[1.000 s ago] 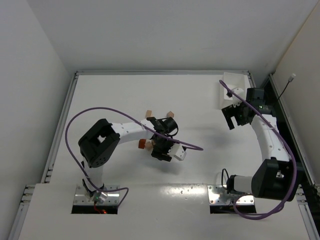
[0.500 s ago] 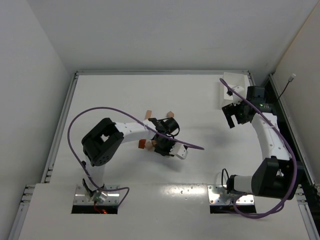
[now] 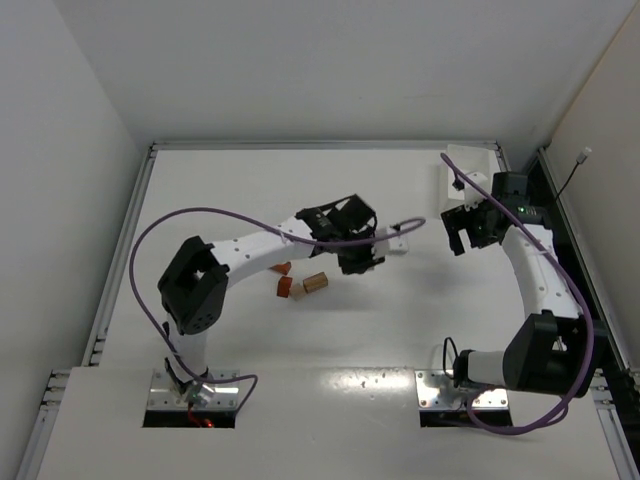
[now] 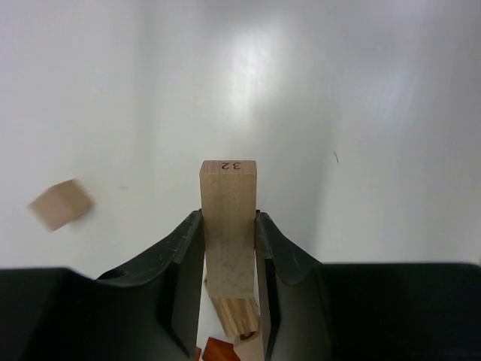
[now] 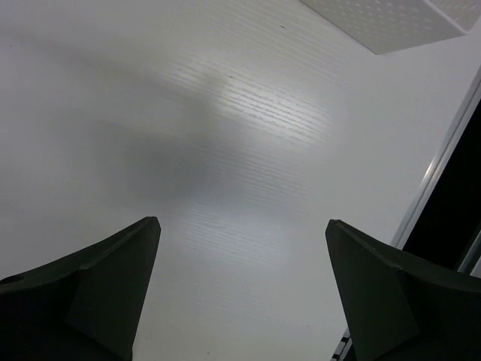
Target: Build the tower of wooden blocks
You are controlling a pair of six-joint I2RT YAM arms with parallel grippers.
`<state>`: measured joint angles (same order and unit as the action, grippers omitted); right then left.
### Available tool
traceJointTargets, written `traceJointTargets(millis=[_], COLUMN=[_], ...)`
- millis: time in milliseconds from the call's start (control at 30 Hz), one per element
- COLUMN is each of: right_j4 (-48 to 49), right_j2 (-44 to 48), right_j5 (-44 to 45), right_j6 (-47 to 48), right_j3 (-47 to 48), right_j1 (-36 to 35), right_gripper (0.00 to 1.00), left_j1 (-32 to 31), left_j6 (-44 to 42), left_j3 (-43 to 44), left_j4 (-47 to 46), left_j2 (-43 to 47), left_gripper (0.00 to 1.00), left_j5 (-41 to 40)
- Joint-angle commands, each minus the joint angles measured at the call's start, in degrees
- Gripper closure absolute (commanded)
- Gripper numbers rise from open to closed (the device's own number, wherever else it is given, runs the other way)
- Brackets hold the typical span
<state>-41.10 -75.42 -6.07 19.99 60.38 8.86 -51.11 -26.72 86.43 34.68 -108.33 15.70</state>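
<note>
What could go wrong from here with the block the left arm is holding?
The pale tan block is clamped in the left end effector with much of its length sticking out beyond the grip, so it might tilt or slip when set down. The loose blocks lie close beside the left arm in the top view, so a low pass could knock them.

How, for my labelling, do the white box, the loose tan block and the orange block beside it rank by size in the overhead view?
1. white box
2. tan block
3. orange block, slightly smaller than the tan one
</note>
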Motion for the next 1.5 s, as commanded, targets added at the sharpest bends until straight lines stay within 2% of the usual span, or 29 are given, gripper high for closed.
traceJointTargets(millis=[0,67,100,233,333,567,700,1100,1467], right_j4=[1.1,1.1,0.6,0.0,-0.6,-1.1,-1.1,-2.1,-2.1], right_j2=[0.5,-0.7,-0.7,-2.5,-3.2,-3.1,-2.5,1.0,1.5], right_j5=[-3.3,-5.3,-6.1,-7.3,-7.8,-8.9,-8.9,-7.8,-7.3], right_j6=[-4.5,-5.8,-5.8,-7.5,-8.0,-9.2,-9.2,-9.2,-8.7], right_j3=[2.3,3.6,4.6,6.8,8.1,8.1,6.9,5.2,4.7], right_j1=[-0.2,-0.2,-0.2,-0.2,-0.2,-0.2,-0.2,0.3,0.3], right_gripper=[0.09,0.05,0.05,0.05,0.05,0.05,0.05,0.05,0.05], left_j1=[2.1,5.4,6.7,13.6,21.8,27.7,29.0,29.0,29.0], left_j6=[21.5,29.6,32.1,41.5,47.5,47.6,47.6,45.7,45.2], left_j3=[9.0,12.7,15.4,21.2,22.0,17.3,15.4,15.4,16.5], left_j4=[-4.8,-1.7,-0.6,8.6,12.1,10.9,10.1,8.8,8.2], left_j2=[5.8,4.3,2.5,-2.6,-7.2,-9.4,-10.6,-18.7,-20.9], left_gripper=[1.00,1.00,1.00,1.00,1.00,1.00,1.00,1.00,1.00], left_j5=[-7.9,-12.3,-16.8,-24.9,-24.8,-24.7,-23.6,-22.5,-20.2])
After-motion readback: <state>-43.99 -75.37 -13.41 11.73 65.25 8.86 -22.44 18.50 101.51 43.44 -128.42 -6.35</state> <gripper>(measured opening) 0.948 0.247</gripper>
